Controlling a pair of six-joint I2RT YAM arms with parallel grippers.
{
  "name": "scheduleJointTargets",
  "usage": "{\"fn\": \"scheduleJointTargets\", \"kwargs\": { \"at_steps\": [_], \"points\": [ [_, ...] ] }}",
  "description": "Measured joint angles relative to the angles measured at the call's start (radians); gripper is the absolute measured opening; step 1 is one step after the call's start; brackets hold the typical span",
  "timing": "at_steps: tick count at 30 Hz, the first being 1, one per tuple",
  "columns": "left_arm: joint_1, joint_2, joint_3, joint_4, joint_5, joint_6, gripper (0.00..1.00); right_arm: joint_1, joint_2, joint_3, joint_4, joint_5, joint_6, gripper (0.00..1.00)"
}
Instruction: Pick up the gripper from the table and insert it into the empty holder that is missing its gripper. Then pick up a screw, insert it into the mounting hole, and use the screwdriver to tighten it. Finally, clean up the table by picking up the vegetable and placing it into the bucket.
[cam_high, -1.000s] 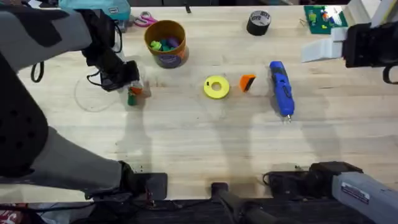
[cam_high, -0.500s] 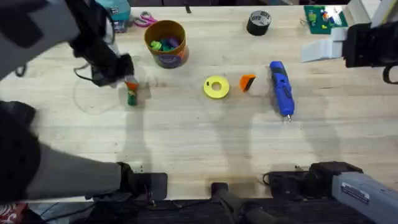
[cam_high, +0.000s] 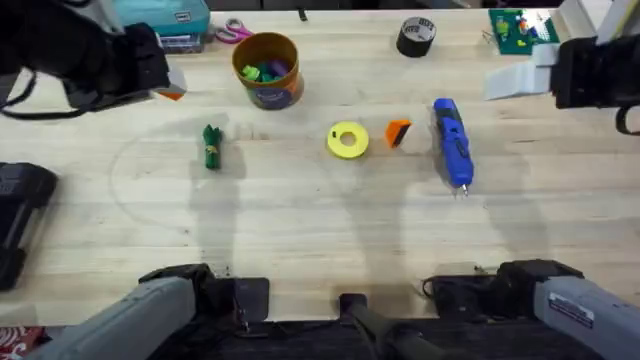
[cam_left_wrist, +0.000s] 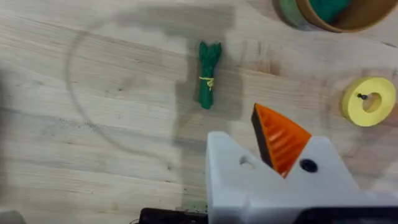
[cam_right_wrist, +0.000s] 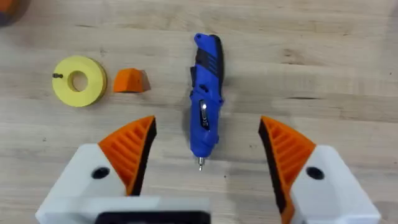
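Near to far on table, overhead view. Screwdriver (cam_high: 451, 141) lies at 3 o'clock from centre, tip toward near edge. Gripper (cam_high: 398, 132), loose orange wedge, just beside it, between it and yellow disc (cam_high: 347, 140). Vegetable (cam_high: 211, 146) lies alone at 9 o'clock, nothing touching it. Bucket (cam_high: 267, 69) at 11 o'clock, upright, coloured toys inside. Black tape roll (cam_high: 416, 36) at 1 o'clock, far edge.

Left gripper (cam_high: 165, 85) raised at 10 o'clock, well apart from vegetable; one orange-padded finger (cam_left_wrist: 278, 138) beside bare white holder (cam_left_wrist: 233, 171); clenched. Right gripper (cam_right_wrist: 206, 144) hangs over screwdriver, jaws spread wide, grasping nothing.
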Motion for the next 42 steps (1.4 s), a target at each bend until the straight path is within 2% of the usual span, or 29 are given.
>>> {"fn": "scheduleJointTargets", "kwargs": {
  "at_steps": [5,18,24,25,31,33,38,42],
  "points": [
    [0.0,-0.052,0.0,-0.001,0.0,0.004,0.015,0.0,0.0,0.0,0.0,0.0,0.0,0.996],
    [0.0,-0.051,0.0,-0.002,0.0,0.006,0.017,0.0,0.0,0.001,-0.04,0.0,0.0,0.997],
    [0.0,-0.051,0.0,-0.005,0.0,0.011,0.915,0.0,0.0,0.002,-0.132,0.0,0.0,0.997],
    [0.0,-0.051,0.0,-0.005,0.0,0.011,0.964,0.0,0.0,0.002,-0.148,0.0,0.0,0.997],
    [0.0,-0.051,0.0,-0.008,0.0,0.012,0.986,0.0,0.0,0.002,-0.264,0.0,0.0,0.997],
    [0.0,-0.051,0.0,0.001,0.0,0.031,0.986,0.0,0.0,0.003,-0.305,0.0,0.0,0.997],
    [0.0,-0.051,0.0,0.044,0.008,0.156,0.986,0.0,0.0,0.003,-0.398,-0.001,0.0,0.996],
    [0.0,-0.053,0.012,0.099,0.06,0.292,0.986,0.0,0.0,0.003,-0.465,-0.003,-0.001,0.997]
  ]
}}
